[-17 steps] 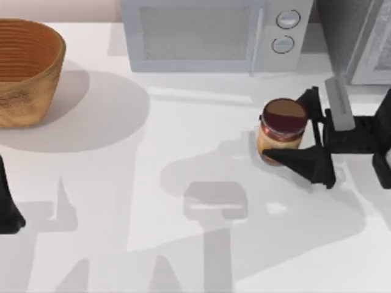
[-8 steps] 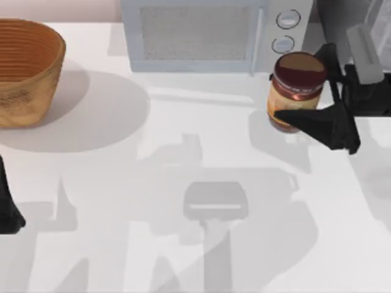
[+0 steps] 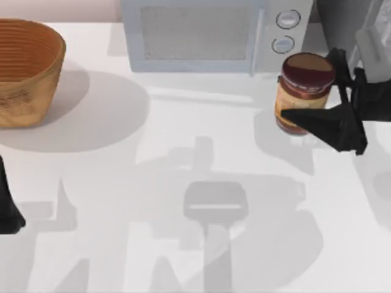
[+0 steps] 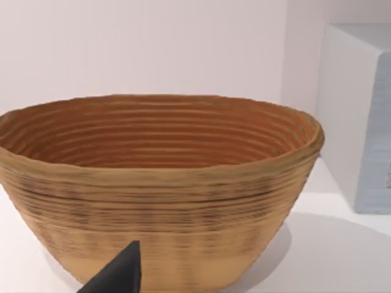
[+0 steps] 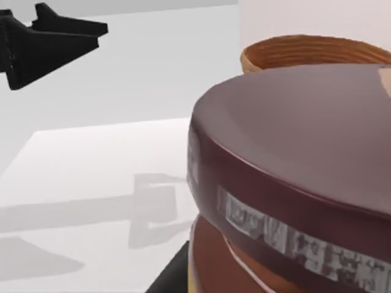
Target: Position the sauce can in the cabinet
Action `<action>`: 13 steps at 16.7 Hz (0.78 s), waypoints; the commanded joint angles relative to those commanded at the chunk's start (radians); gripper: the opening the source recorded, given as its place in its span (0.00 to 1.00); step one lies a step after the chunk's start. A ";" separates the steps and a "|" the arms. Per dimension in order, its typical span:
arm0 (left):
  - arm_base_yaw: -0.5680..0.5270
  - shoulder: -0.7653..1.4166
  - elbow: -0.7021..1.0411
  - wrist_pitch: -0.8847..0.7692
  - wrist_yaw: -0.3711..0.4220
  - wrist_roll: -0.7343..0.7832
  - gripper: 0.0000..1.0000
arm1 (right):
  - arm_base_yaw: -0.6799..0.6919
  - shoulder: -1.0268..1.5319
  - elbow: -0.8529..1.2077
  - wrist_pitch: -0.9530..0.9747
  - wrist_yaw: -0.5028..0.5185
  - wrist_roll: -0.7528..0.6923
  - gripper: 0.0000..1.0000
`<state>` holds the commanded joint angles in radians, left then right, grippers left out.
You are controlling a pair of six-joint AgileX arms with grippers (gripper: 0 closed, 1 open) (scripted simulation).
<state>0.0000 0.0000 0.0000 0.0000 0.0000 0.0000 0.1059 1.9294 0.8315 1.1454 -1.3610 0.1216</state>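
Top view shows the right gripper [image 3: 327, 94], a black two-fingered claw, pinching the sauce can [image 3: 303, 91], a small jar with a dark maroon round lid and a yellow-orange label. Over the last second the can has left its spot on the white table [image 3: 183, 152] and travelled up and toward the back right, so it now hangs in front of the knob side of the pale microwave [image 3: 214, 33] with its shadow cast apart from it on the tabletop. That separation suggests it is lifted clear, and its lid looks larger than before, which fits a rise toward the camera. The dark speckled grey cabinet [image 3: 342, 24] sits at the far right back corner, just beyond the can, so the carry looks well under way while the placing itself is not yet done.

Right wrist view has the maroon lid [image 5: 305, 159] close up, with the left gripper [image 5: 49, 39] far off. The left arm stays parked at the table's left edge, its fingertip [image 4: 119, 274] in front of the woven tan basket [image 4: 159, 183]; I cannot tell whether those fingers are spread.
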 joint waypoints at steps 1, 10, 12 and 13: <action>0.000 0.000 0.000 0.000 0.000 0.000 1.00 | -0.013 -0.036 -0.037 -0.036 0.025 0.005 0.00; 0.000 0.000 0.000 0.000 0.000 0.000 1.00 | -0.083 -0.778 -0.393 -0.385 0.447 -0.063 0.00; 0.000 0.000 0.000 0.000 0.000 0.000 1.00 | -0.084 -1.039 -0.416 -0.447 0.568 -0.095 0.00; 0.000 0.000 0.000 0.000 0.000 0.000 1.00 | -0.084 -1.165 -0.427 -0.491 0.641 -0.107 0.00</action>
<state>0.0000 0.0000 0.0000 0.0000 0.0000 0.0000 0.0222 0.7640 0.4047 0.6548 -0.7202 0.0142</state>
